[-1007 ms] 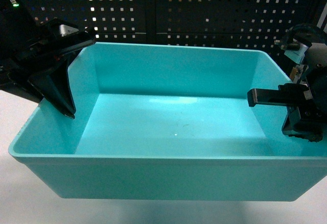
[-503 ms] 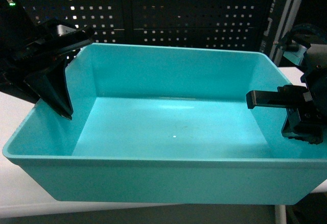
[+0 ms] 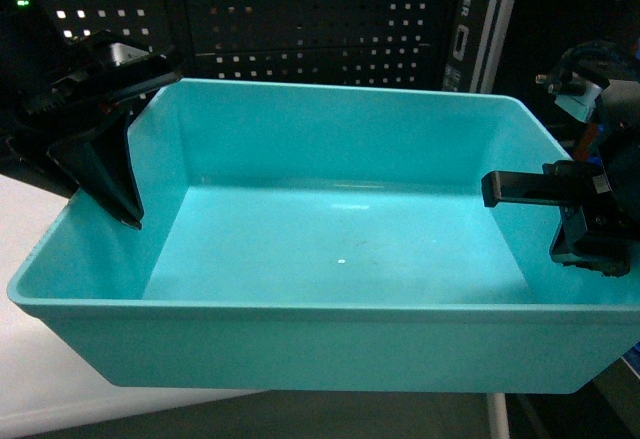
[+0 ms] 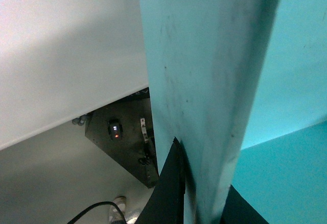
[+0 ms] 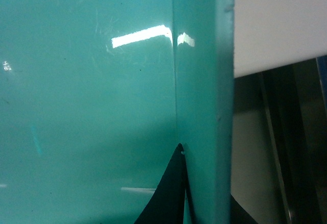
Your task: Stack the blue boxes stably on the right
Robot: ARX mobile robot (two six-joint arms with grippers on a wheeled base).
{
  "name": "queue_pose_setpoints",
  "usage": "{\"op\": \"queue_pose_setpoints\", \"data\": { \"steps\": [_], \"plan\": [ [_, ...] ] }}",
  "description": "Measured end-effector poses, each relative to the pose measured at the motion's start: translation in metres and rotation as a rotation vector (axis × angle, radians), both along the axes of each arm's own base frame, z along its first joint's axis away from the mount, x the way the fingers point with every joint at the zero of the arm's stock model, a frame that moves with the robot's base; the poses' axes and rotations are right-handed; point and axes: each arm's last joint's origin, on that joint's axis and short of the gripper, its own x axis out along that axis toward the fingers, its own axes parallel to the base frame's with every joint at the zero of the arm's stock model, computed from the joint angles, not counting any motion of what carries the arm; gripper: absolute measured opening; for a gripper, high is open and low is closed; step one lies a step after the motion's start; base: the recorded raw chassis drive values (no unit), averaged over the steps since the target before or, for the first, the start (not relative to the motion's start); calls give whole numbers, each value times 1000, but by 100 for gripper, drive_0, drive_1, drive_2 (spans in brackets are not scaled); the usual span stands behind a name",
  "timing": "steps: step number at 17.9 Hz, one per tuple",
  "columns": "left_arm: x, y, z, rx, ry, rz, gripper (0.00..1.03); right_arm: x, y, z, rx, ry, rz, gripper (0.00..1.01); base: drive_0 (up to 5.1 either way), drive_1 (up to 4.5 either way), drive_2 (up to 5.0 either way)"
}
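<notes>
A blue box (image 3: 330,344), a light turquoise open tub, hangs level in the air and fills the head view; it holds nothing. My left gripper (image 3: 122,209) is shut on its left wall, one black finger inside (image 3: 105,174). My right gripper (image 3: 560,209) is shut on its right wall. In the left wrist view the wall (image 4: 204,81) runs up between the fingers of the left gripper (image 4: 204,206). The right wrist view shows the other wall (image 5: 202,81) pinched in the right gripper (image 5: 204,206). Parts of other, darker blue boxes are in view at the right edge.
A white table top (image 3: 40,359) lies below the box at lower left, also seen as the table (image 4: 61,45) and the table (image 5: 276,20). Behind stand a dark pegboard (image 3: 300,9) and a grey post (image 3: 485,19). The robot base (image 4: 116,131) and a cable (image 4: 97,208) sit on the floor.
The backdrop has slid left and the post has come into view: the box is swinging to the right, past the table's edge. Both grippers keep their hold.
</notes>
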Motion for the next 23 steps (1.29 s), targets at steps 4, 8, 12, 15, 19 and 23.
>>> {"op": "queue_pose_setpoints", "data": {
  "steps": [4,8,12,15,19,23],
  "plan": [
    [0,1,0,-1,0,1,2,0,0,0,0,0,-1,2,311,-548,-194],
    [0,1,0,-1,0,2,2,0,0,0,0,0,0,2,288,-571,-211],
    [0,1,0,-2,-1,1,2,0,0,0,0,1,-1,2,274,-530,-179],
    [0,-2,0,-1,-1,-5,2,0,-1,-1,-2,7,-3,2,-145,-145,-145],
    [0,-3,0,2,-2,-7,2,0,-1,0,-2,3,-3,2,-139,-139,-139],
    [0,-1,0,-1,-1,-2,2,0,0,-1,-2,3,-2,2,-168,-168,-168]
  ]
}}
